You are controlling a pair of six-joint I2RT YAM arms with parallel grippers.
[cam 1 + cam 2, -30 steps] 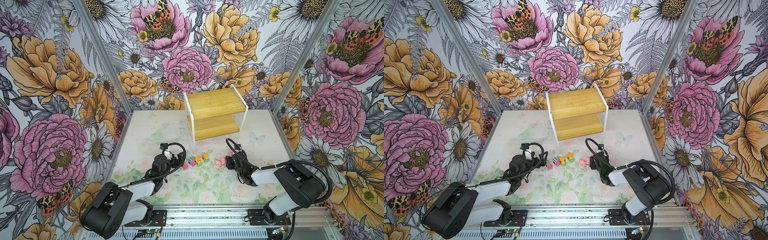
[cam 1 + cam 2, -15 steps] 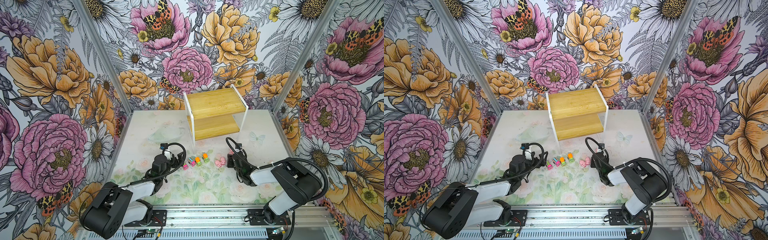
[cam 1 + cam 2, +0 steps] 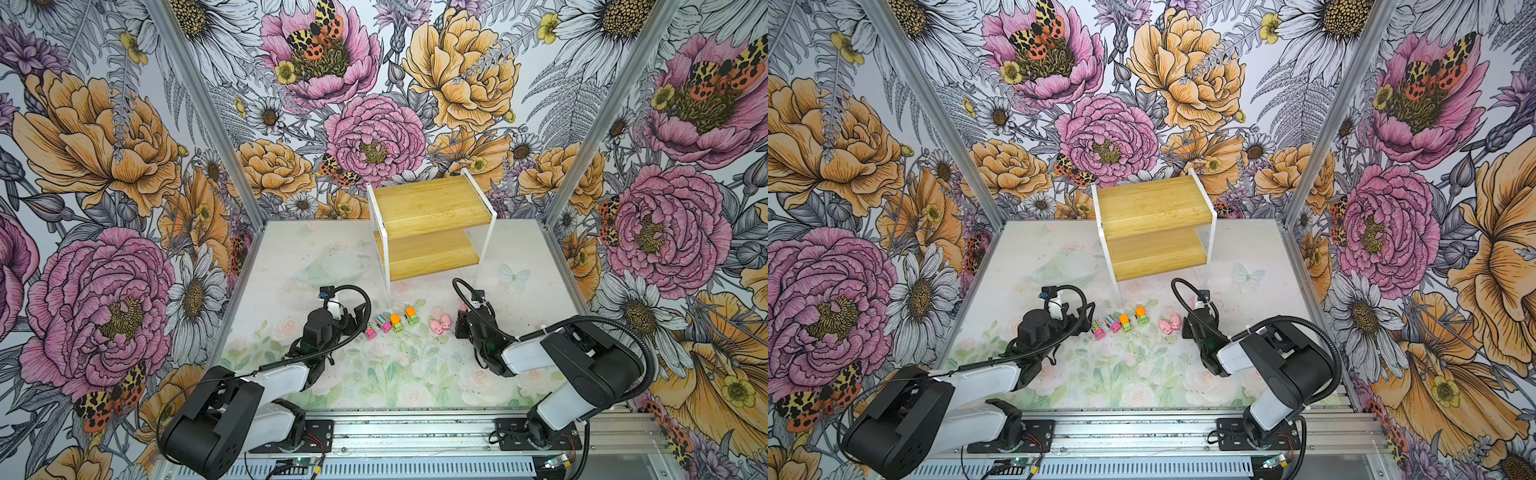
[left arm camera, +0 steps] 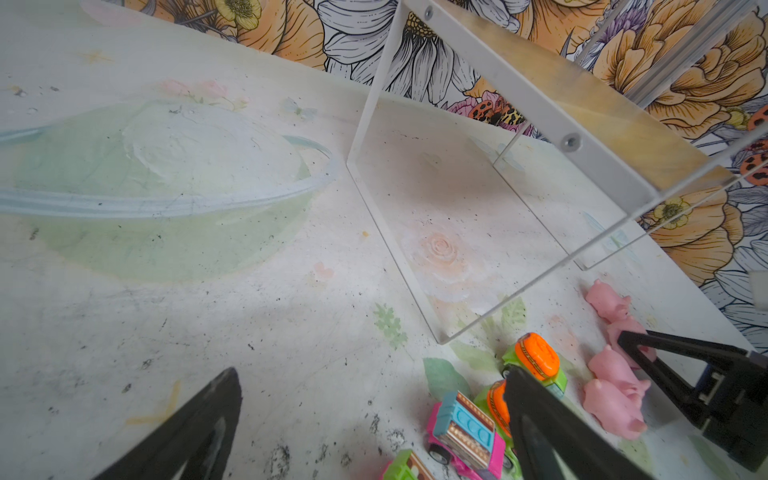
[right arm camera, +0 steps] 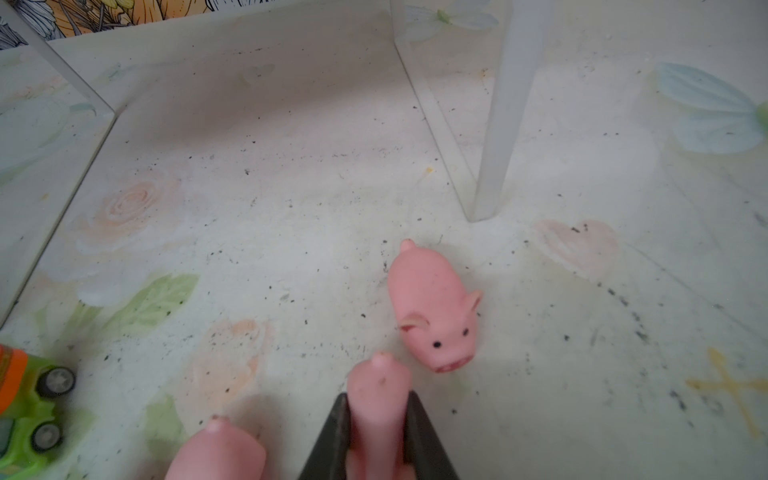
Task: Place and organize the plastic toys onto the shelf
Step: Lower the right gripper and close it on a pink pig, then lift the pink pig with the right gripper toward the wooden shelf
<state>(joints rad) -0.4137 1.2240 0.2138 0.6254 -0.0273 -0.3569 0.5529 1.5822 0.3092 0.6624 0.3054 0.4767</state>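
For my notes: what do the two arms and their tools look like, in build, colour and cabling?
The left arm and right arm share white link shells between bulky black joint housings, on black base plates bolted to an aluminium rail. A black corrugated cable arcs along each arm. The left tool and right tool have slim, black, tapering fingers.

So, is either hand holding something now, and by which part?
The right hand grips one pink pig by its flanks, with the tail end sticking out beyond the grip. The left hand is open and holds nothing.
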